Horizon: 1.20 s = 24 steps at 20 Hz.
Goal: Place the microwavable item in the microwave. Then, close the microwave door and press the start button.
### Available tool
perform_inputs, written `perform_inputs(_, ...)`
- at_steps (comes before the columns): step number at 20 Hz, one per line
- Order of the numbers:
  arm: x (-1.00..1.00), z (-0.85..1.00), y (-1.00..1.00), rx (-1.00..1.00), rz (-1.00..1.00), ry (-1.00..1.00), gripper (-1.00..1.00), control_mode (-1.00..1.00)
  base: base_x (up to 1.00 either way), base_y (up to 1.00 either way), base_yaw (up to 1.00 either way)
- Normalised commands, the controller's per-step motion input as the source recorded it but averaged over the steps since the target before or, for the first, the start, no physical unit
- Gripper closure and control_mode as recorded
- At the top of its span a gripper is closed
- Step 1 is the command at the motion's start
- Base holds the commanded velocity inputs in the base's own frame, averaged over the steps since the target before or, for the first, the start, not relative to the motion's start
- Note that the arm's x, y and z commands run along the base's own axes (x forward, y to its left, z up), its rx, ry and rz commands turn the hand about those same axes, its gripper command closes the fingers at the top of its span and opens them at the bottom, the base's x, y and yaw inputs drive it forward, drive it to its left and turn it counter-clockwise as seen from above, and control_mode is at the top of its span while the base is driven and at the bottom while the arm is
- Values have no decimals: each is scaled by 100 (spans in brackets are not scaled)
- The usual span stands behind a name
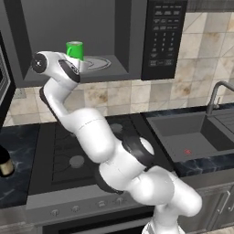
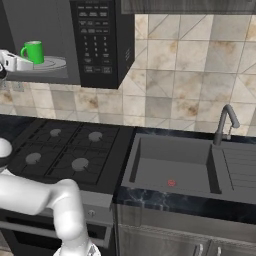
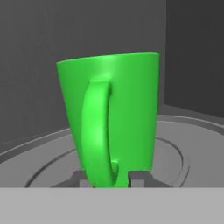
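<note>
Jaws of your gripper (image 3: 111,178) flank the green mug's (image 3: 118,109) handle; whether they clamp it, you cannot tell. Mug stands upright on the turntable (image 2: 52,63) inside the microwave (image 1: 137,41).

The arm (image 1: 105,151) is glossy white, built of thick rounded tube segments that swell at each joint. Dark grey to black bands ring the joints; the widest one wraps the big elbow. One round black joint cap near the wrist carries a small white mark at its centre, ringed in white. The hand (image 2: 15,62) ends in a boxy white block. The gripper (image 3: 112,178) has two small, square-cut grey fingertips (image 3: 80,178). The casing is smooth and plain, with soft grey shading along the undersides.
</note>
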Motion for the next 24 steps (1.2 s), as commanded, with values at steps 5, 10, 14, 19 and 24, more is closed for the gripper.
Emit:
perform_inputs(5, 0, -3, -1, 2, 4, 0, -100, -100, 0, 0, 0)
perform_inputs(10, 0, 17, 0, 1, 1, 0, -100, -100, 0, 0, 0)
perform_inputs(14, -4, 37, 0, 0, 1, 0, -100, -100, 0, 0, 0)
perform_inputs(19, -19, 44, 0, 0, 0, 0, -100, -100, 0, 0, 0)
perform_inputs(24, -46, 29, 0, 0, 0, 0, -100, -100, 0, 0, 0)
